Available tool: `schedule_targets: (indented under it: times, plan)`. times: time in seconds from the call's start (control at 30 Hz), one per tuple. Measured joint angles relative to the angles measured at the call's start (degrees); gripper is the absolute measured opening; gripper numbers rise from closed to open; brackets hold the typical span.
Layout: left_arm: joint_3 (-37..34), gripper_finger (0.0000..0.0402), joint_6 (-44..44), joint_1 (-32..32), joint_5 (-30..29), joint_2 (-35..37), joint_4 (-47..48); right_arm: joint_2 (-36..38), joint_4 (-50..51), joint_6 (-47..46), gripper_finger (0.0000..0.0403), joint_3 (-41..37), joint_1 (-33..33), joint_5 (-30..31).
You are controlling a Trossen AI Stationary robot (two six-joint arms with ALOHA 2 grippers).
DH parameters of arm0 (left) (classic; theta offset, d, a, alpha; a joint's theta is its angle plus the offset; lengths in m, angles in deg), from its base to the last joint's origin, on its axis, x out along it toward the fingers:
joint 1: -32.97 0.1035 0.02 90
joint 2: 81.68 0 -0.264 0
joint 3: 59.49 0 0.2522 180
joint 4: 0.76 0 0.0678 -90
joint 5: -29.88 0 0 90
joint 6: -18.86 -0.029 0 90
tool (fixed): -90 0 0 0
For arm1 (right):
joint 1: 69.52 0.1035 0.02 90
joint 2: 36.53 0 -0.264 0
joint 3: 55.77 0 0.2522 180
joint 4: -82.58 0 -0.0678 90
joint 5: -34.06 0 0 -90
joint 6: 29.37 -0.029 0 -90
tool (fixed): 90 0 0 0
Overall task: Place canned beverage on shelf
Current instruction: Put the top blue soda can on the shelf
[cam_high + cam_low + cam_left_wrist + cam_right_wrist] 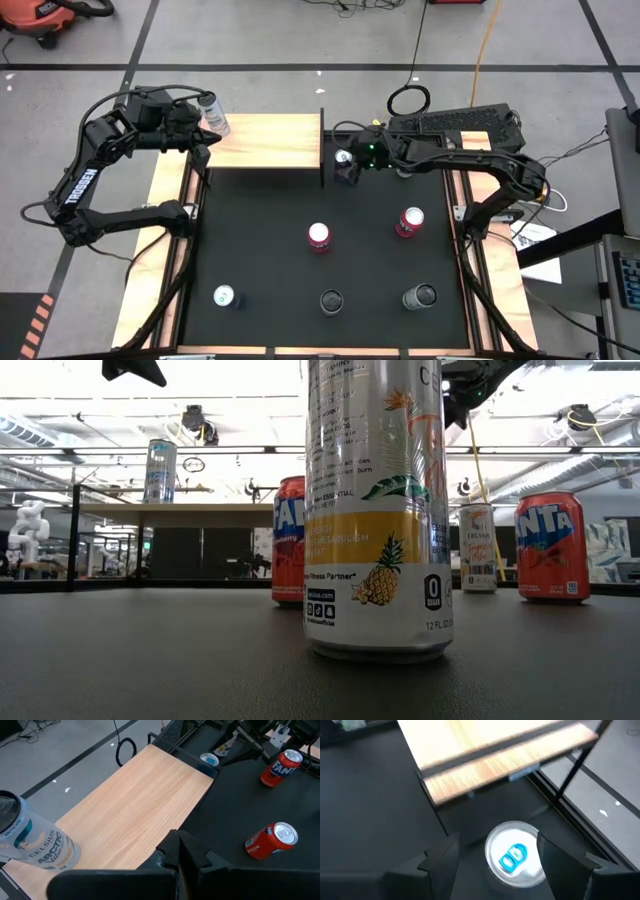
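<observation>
The shelf [265,140], a pale wood board on a thin black frame, stands at the table's far edge. One tall silver can [213,113] stands upright on the shelf's left end [30,845]. My left gripper [205,140] hovers shut beside that can, above the shelf's near left edge [180,851], touching nothing. My right gripper [495,857] is by the shelf's right end [345,165], open around a silver can with a blue tab [514,859]. My right gripper has the silver can between its two fingers, one on each opposite side just under the top rim [538,851]. The fingers [445,862] come slanting down from the table's right side. The can is upright; whether its base rests on the mat does not show.
On the black mat stand two red cans [319,236] [410,222] in the middle and three more cans [223,296] [331,300] [420,296] along the near edge. A black upright post [322,150] ends the shelf on the right. The shelf's middle and right lie bare.
</observation>
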Motion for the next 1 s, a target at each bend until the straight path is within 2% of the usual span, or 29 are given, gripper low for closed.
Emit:
schedule_targets:
  times: [0.77,1.0]
  plan:
    - [0.00,0.0001,0.00,0.02,0.00,0.00,0.00,-0.20,0.34,-0.55,0.0245,0.09,-0.46,0.00]
    - [0.00,0.0001,0.00,0.02,0.00,0.00,0.00,-0.20,1.32,-0.46,0.0286,0.09,-0.39,0.04]
